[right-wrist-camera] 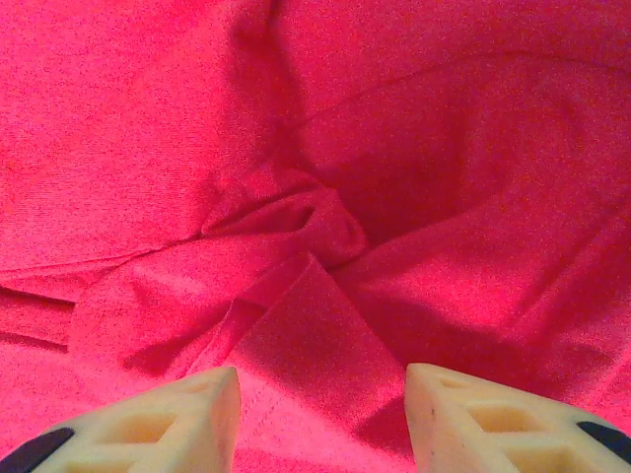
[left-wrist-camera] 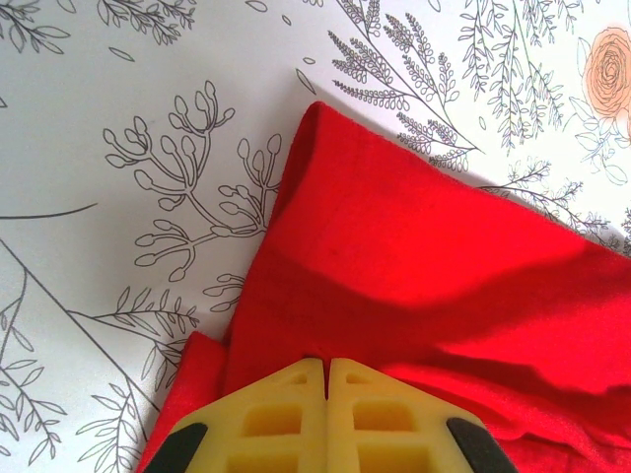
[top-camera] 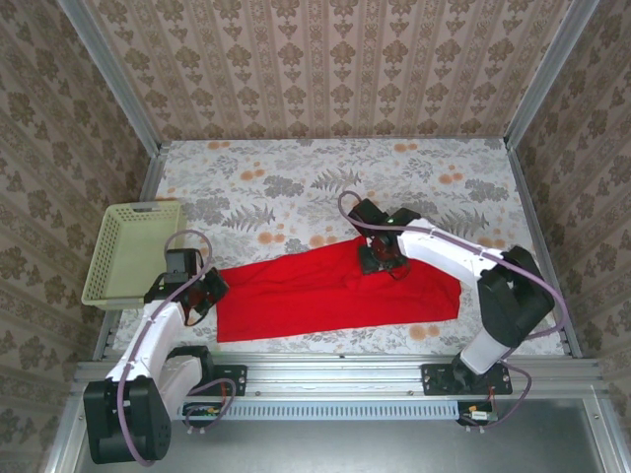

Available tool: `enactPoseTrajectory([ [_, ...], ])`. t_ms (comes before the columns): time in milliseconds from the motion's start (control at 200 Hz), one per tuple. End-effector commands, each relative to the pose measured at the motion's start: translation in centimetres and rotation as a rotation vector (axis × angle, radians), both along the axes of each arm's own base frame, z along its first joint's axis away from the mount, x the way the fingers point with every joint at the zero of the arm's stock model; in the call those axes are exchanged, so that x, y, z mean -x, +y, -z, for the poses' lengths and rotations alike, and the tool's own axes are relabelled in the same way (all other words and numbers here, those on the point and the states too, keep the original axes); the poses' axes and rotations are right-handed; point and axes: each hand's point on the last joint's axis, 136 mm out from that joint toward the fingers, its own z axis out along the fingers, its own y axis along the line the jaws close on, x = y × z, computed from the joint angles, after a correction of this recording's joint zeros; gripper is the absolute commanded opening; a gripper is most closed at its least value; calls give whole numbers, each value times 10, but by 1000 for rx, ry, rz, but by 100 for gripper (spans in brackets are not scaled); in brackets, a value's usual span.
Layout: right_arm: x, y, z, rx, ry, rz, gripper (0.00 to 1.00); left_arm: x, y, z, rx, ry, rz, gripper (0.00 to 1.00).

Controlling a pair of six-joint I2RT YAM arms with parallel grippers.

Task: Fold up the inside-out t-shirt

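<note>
The inside-out t-shirt lies spread across the lower middle of the overhead view. It forms a long red band on the flowered bench, running from the lower left toward the right, where it is widest. Its upper edge slopes up to a small bunched spot near the frame's centre. A pale yellow-green basket stands at the left edge of the bench, apart from the cloth.

The left gripper sits at the shirt's left end. In the left wrist view, the left gripper is at the bottom centre with its yellow fingers pressed together, only a thin seam between them. The t-shirt fills the right and lower part of that frame. Its folds draw in toward the fingertips, so the gripper appears closed on a pinch of the cloth. A rounded folded edge rises toward the upper middle, and the printed bench lies bare on the left.

The right gripper is above the bunched spot at the shirt's upper edge. In the right wrist view, the right gripper has its two pale fingers standing well apart at the bottom of the frame, with nothing clamped between them. Red cloth lies loose in the gap and all around. A small twisted peak of fabric is gathered just above the gap, near the middle of the frame, with creases spreading out from it.
</note>
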Motion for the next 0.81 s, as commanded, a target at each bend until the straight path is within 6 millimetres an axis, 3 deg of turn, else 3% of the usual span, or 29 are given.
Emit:
enactPoseTrajectory([
  [0, -10, 12, -3, -18, -16, -36, 51, -8, -1, -10, -14, -35, 23, 1],
  [230, -23, 14, 11, -13, 4, -39, 53, -10, -2, -10, -11, -35, 25, 1],
  [475, -19, 20, 12, -28, 43, -67, 22, -7, -2, -8, -16, -28, 27, 1],
  [800, -19, 1, -25, -10, -46, -47, 5, -11, -1, -10, -21, -32, 25, 1],
])
